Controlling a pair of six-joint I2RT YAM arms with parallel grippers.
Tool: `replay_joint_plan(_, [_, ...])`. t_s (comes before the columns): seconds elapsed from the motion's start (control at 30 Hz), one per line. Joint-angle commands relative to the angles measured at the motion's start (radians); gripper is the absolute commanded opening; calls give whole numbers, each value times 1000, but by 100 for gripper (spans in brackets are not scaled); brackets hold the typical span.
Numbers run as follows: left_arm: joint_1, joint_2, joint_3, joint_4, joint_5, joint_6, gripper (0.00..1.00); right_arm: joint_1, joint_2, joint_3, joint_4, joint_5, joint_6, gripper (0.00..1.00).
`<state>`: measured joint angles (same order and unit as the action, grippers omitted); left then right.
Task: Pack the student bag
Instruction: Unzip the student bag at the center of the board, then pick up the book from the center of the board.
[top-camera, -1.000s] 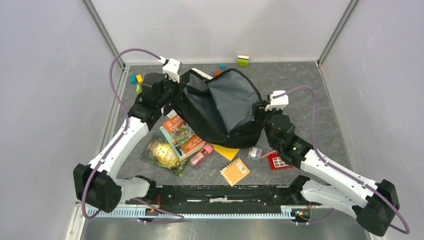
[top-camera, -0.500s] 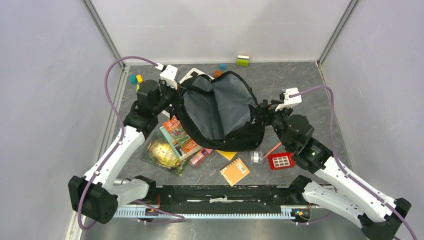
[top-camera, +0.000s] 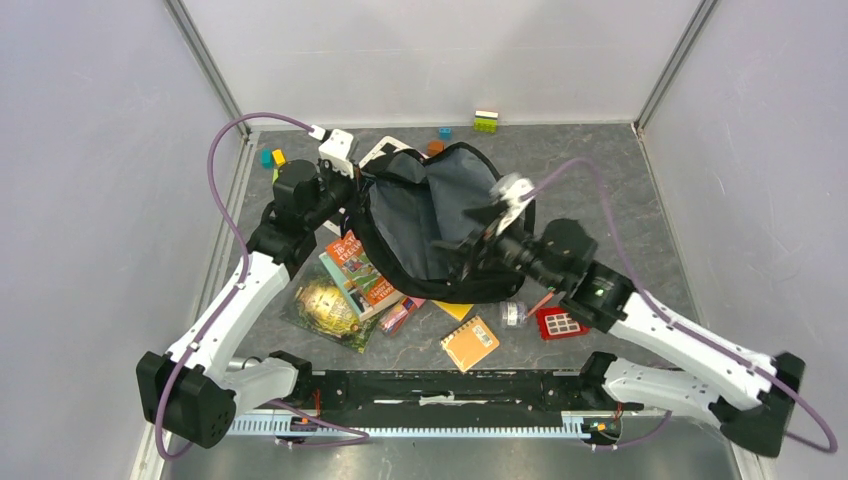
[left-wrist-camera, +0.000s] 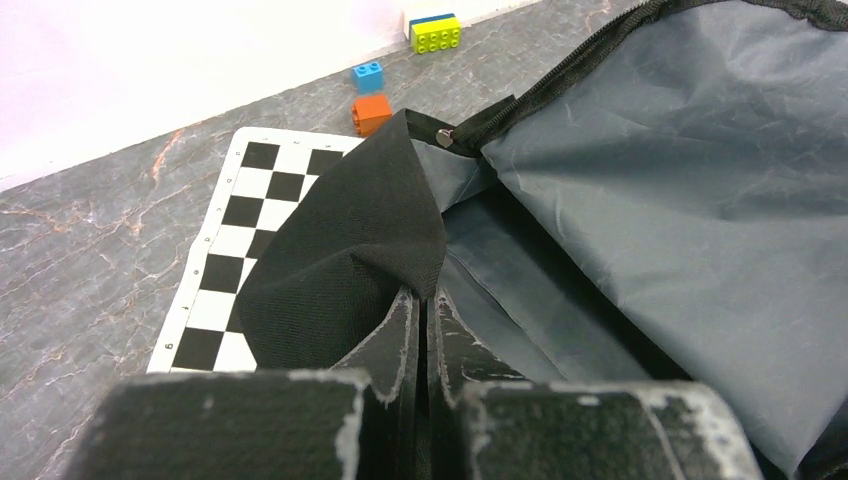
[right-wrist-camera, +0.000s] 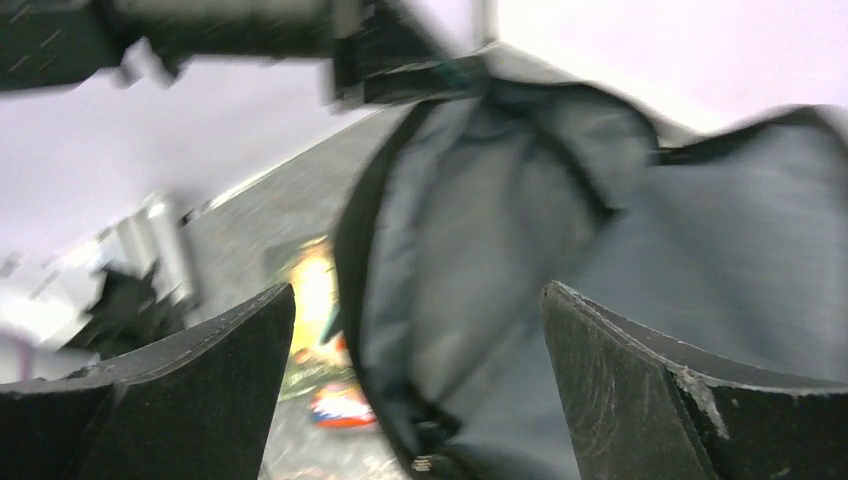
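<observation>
**A:** Which step was in hand?

**B:** Holding the mouth open for loading, as I judged it. The bag (top-camera: 440, 225) lay unzipped mid-tabletop, toward the far side, grey lining showing. The left end effector (left-wrist-camera: 422, 310) was clamped on the black rim at the bag's left edge, keeping that edge lifted.

**A:** And the right?

**B:** The right end effector (right-wrist-camera: 420, 335) had its jaws spread wide with nothing between them and was poised over the open mouth. Its wrist view was blurred.

**A:** Was anything packed?

**B:** Nothing I could make out inside. The books (top-camera: 355, 270), the notebook (top-camera: 470, 343) and a red box (top-camera: 560, 322) lay on the tabletop by the bag's near side.

**A:** What did the next move call for?

**B:** Probably the right arm swinging to those near items, closing on one and carrying it into the mouth. The left would need to hold firm, because a slack rim would let the opening sag shut.
</observation>
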<state>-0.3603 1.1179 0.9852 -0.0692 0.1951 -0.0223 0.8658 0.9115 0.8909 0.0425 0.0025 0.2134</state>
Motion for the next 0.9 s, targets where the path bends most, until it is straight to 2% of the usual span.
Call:
replay_joint_plan(0.0, [-5, -27, 15, 90, 44, -57, 2, 209, 97, 27, 75, -25, -86, 98])
replay_joint_plan(0.1, [-5, -19, 20, 84, 47, -64, 2, 309, 191, 36, 118, -9, -93, 98])
replay_joint_plan(0.17, [-5, -14, 28, 76, 47, -69, 2, 386, 258, 46, 126, 54, -125, 98])
replay_joint_plan(0.4, [-6, -5, 34, 74, 34, -71, 2, 567, 516, 231, 8, 203, -345, 98])
replay_joint_plan(0.5, [-6, -9, 37, 47, 35, -70, 2, 577, 615, 302, -22, 187, -399, 98])
replay_joint_plan(0.63, [-6, -24, 33, 51, 28, -67, 2, 575, 738, 363, -66, 261, -476, 98])
replay_joint_plan(0.87, [-6, -19, 31, 51, 26, -65, 2, 498, 853, 376, -97, 251, -503, 98])
